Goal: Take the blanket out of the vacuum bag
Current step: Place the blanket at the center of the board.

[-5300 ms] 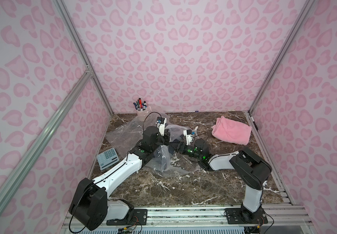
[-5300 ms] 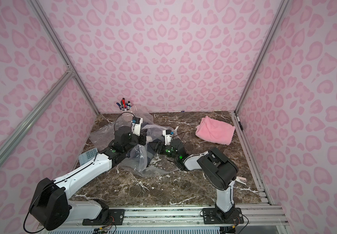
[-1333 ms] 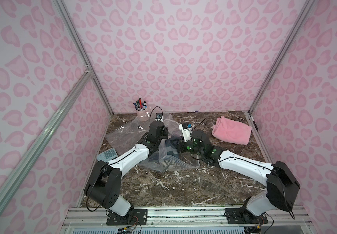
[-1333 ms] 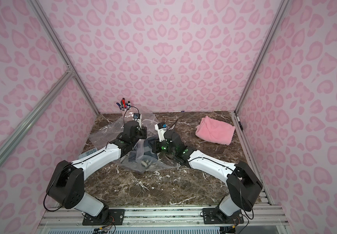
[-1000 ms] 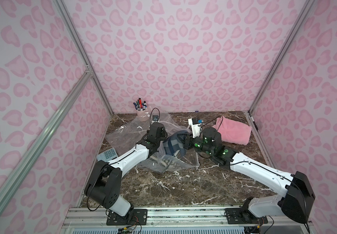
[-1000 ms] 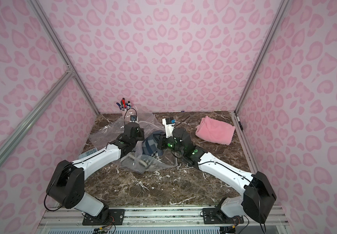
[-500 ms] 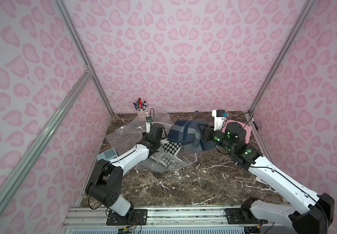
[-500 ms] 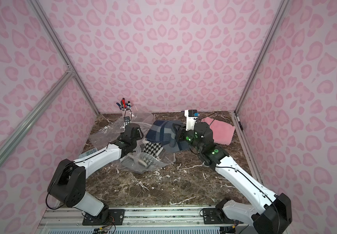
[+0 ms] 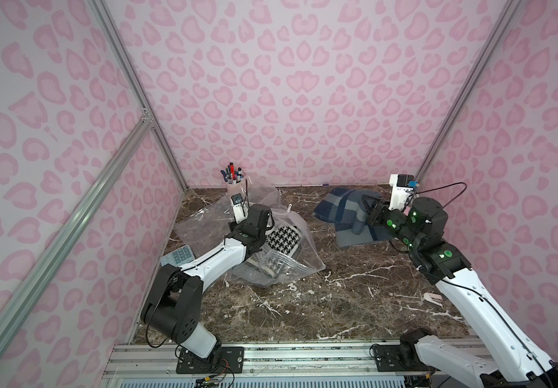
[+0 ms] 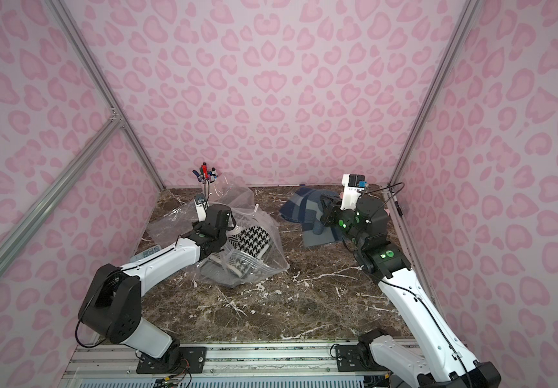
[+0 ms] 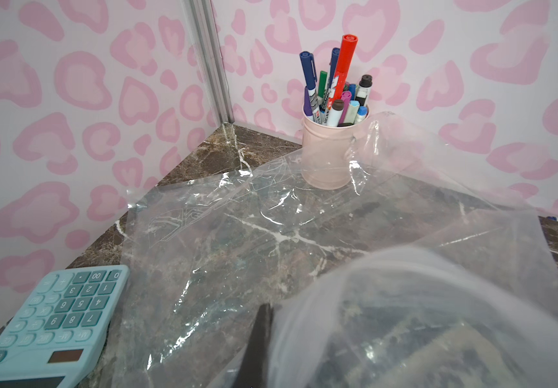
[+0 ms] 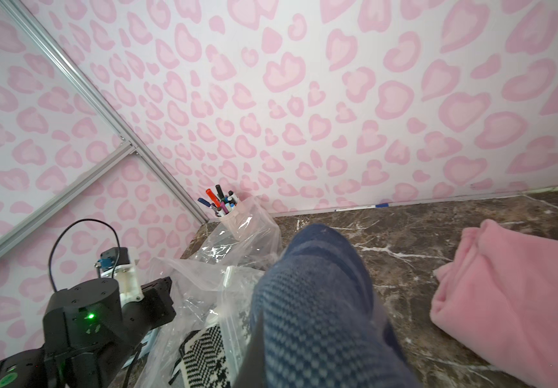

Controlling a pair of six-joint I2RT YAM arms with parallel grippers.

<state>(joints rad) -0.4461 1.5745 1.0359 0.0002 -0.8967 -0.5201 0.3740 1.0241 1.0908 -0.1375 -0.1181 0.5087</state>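
My right gripper (image 9: 369, 208) is clenched on the dark blue checked blanket (image 9: 341, 208), which is clear of the crinkly transparent plastic vacuum bag (image 9: 291, 258) and hangs in the air above the brown marble table (image 9: 321, 302) at the back right. My left gripper (image 12: 165, 289) is pinched shut on that bag's film, and a black-and-white houndstooth cloth (image 9: 282, 236) lies inside.
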